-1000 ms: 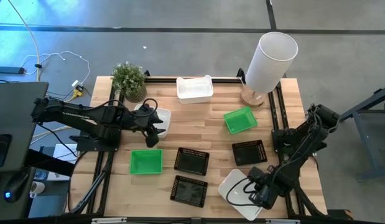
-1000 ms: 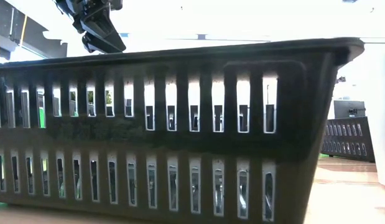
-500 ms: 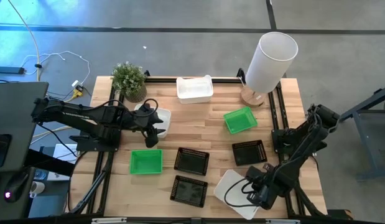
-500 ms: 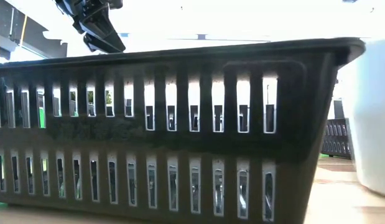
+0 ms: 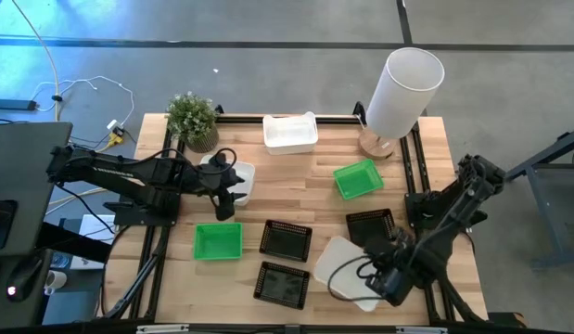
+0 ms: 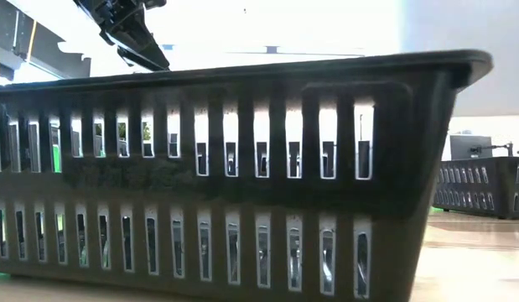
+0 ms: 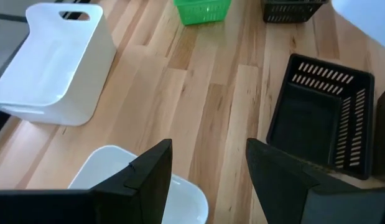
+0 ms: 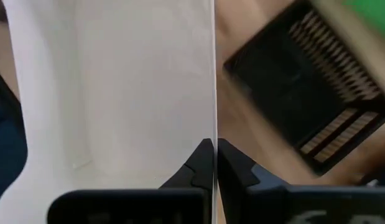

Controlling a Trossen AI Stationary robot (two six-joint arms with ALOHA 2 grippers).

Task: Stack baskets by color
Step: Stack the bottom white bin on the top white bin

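Note:
My right gripper (image 5: pixel 377 276) (image 8: pixel 215 155) is shut on a white basket (image 5: pixel 342 266) that hangs above the table's near right part. My left gripper (image 5: pixel 229 197) (image 7: pixel 208 180) stands open just above another white basket (image 5: pixel 238 176) (image 7: pixel 142 196) at mid left, nothing between its fingers. A third white basket (image 5: pixel 289 133) (image 7: pixel 52 62) rests on its bottom at the far edge. Two green baskets (image 5: pixel 358 178) (image 5: pixel 218 241) and three black baskets (image 5: pixel 287 239) (image 5: pixel 282 283) (image 5: pixel 372 224) sit flat on the table. My right gripper pinches one side wall of the white basket (image 8: pixel 214 112) between its two fingers, one finger inside the basket and one outside. The fingers come from above, pointing steeply down. The basket is lifted clear of the table and sits tilted.
A tall white cylinder (image 5: pixel 402 85) on a wooden foot stands at the far right, and a small potted plant (image 5: pixel 192 116) at the far left. In the low view a black basket (image 6: pixel 225 176) fills the foreground. Bare wood lies around the table's centre.
My right gripper has risen and gone a little toward the table's centre, turning as it went. The white basket it holds has come up off the table and now hangs tilted, partly over the near edge of the right black basket.

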